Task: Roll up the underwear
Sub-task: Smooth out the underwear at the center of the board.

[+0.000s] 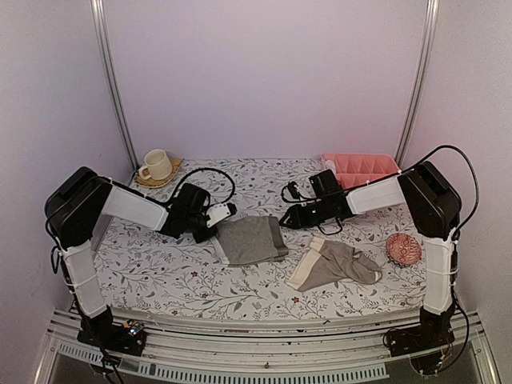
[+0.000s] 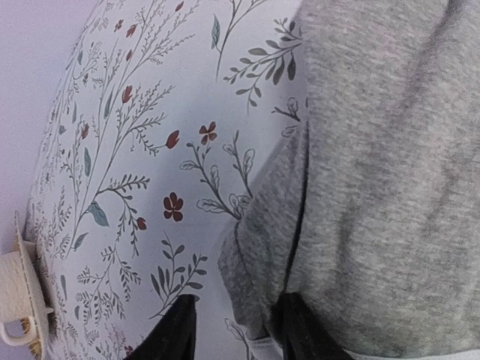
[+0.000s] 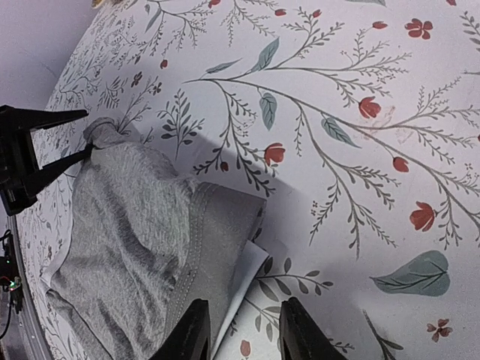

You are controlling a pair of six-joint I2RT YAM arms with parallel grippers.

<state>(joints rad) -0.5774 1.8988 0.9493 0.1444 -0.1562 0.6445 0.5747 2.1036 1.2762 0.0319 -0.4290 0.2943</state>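
Both sets of jaws stand apart at the grey brief point(image 1: 250, 238), centre of the table point(image 1: 176, 272).
Nearest, the taupe brief point(image 1: 336, 264) lies crumpled at right, a round pink coaster point(image 1: 403, 249) near it. Behind, the grey brief lies mostly flat: the left gripper point(image 2: 236, 300) at its far left corner, a bunched tip of cloth in the gap, the right gripper point(image 3: 246, 302) at its far right corner, astride the white edging. Farthest back: a cup point(image 1: 156, 166) left, a pink tray point(image 1: 360, 168) right.
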